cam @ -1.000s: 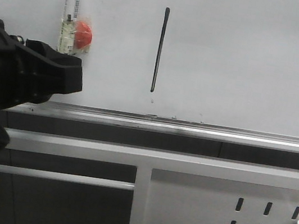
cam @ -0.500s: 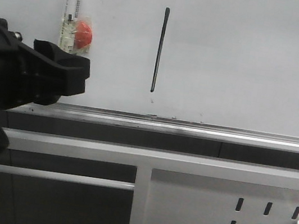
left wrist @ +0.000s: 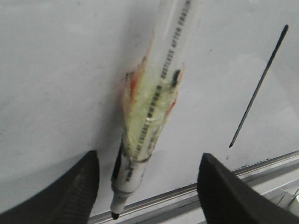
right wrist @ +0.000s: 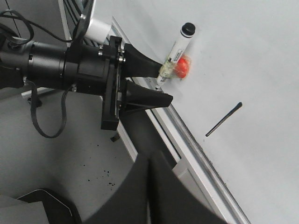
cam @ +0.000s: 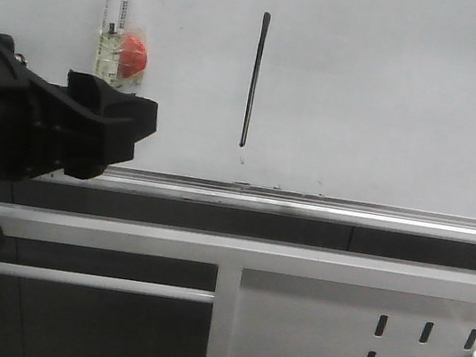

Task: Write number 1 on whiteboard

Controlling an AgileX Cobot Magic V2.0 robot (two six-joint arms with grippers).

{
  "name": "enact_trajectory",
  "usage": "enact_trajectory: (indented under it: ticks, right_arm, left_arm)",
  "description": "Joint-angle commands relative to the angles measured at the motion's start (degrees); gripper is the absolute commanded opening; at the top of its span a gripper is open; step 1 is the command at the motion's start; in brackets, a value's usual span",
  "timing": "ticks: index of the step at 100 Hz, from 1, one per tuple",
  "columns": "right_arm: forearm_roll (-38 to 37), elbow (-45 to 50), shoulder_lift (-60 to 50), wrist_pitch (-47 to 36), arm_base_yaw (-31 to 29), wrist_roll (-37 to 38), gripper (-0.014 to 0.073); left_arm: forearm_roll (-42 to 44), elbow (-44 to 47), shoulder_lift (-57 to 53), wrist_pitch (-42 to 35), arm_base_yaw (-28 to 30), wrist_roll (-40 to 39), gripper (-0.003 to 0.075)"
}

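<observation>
One number 1 (cam: 254, 79) on the whiteboard (cam: 396, 95).

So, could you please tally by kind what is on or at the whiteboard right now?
Marker pens: 1, the marker pen stuck on the whiteboard with a red blob.
Marker strokes: 1, the number 1.
Pincers: 2, the left pincer open, the right pincer.
Total: 4.

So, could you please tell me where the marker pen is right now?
In the front view the marker pen hangs upright on the whiteboard, upper left, left of the number 1 and just above the left end effector.
</observation>
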Motion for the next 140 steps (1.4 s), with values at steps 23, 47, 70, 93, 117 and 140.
enact_trajectory:
  ticks: [23,47,70,93,117,140]
  right_arm:
    - [-0.8,-1.7,-1.7,-2.1,-0.2,-0.1,-0.0069]
    - [-1.1,-0.7,-4.4,-3.6,-0.2,-0.1,-0.0069]
    - [-1.5,10.8,-17.7,-14.4,-0.2,-0.1,-0.0069]
    - [-1.5,29.1,-34.3,-19.8,-0.2,4.6,-0.0069]
    - [-3.5,47.9,-49.5,-28.0,-0.2,4.6,-0.0069]
    - [-3.5,50.8,-52.7,-33.3,-0.2,4.6,-0.0069]
  left_arm:
    - [-0.5,-0.5,-2.1,-13.1,-0.1,0.6,0.0449]
    - [-0.1,3.6,-8.8,-13.1,-0.1,3.0,0.0434]
    - [2.4,11.5,-20.6,-13.1,-0.1,3.0,0.0293]
    - [4.4,17.6,-26.7,-12.2,-0.1,6.1,-0.0020]
    - [5.8,19.9,-26.6,-12.2,-0.1,6.1,-0.0020]
    - [9.5,20.0,-26.6,-7.5,-0.1,6.1,-0.0020]
